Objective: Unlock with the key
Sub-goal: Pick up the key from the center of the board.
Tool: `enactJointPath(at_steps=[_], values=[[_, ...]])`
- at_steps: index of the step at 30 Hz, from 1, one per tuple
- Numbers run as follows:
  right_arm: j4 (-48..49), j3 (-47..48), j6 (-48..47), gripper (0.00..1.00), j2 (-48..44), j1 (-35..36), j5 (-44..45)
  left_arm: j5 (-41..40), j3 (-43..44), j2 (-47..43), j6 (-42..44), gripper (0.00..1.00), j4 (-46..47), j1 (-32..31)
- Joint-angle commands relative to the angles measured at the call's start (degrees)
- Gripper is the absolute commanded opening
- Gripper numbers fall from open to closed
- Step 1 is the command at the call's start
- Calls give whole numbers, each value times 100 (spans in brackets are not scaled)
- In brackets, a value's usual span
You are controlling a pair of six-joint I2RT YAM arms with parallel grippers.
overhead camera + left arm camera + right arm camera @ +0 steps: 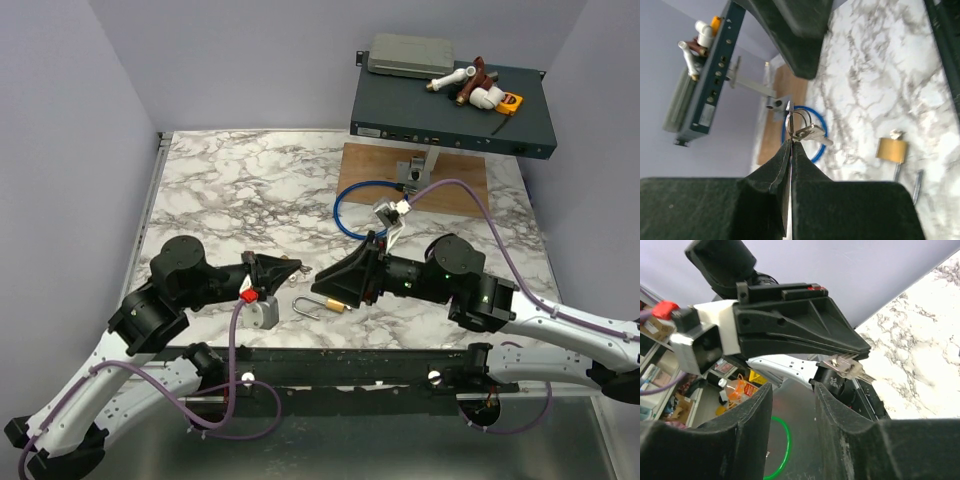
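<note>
**Status.** The left gripper (790, 144) is clamped shut on the key (809, 132). The key hangs on a split ring (799, 119) and is held clear of the desk (230, 190). The right gripper (790, 390) is parted and empty, at 3 o'clock of the key in the top view. The brass padlock (336, 309) lies on the desk at 5 o'clock of the key.

**Handling.** The key is probably light, rigid, thin and slick, and liable to swing on its ring. Pinch it across the flat bow, leaving the blade free. The padlock may slide under thrust, so brace it across its brass body.
</note>
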Motion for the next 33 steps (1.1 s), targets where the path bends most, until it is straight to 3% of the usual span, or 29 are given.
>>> enactJointPath(at_steps=[1, 4, 9, 12, 23, 33], values=[[-483, 425, -146, 43, -185, 10, 76, -361, -484, -354, 1794, 0, 540, -61], [-765, 497, -168, 46, -297, 10, 429, -316, -809, -609, 3127, 0, 797, -69], [-1631, 882, -136, 50, 67, 4, 1266, -21, -1794, -1066, 6202, 0, 1450, -70], [-1651, 916, -161, 52, 274, -4, 1189, 185, -2075, -1124, 7272, 0, 1637, -70], [-1363, 573, -167, 52, 290, -448, 90, 558, -2511, -1263, 7934, 0, 2707, -84], [-319, 254, 131, 47, 327, -870, -955, 581, -2477, -1272, 8272, 0, 2867, -139]])
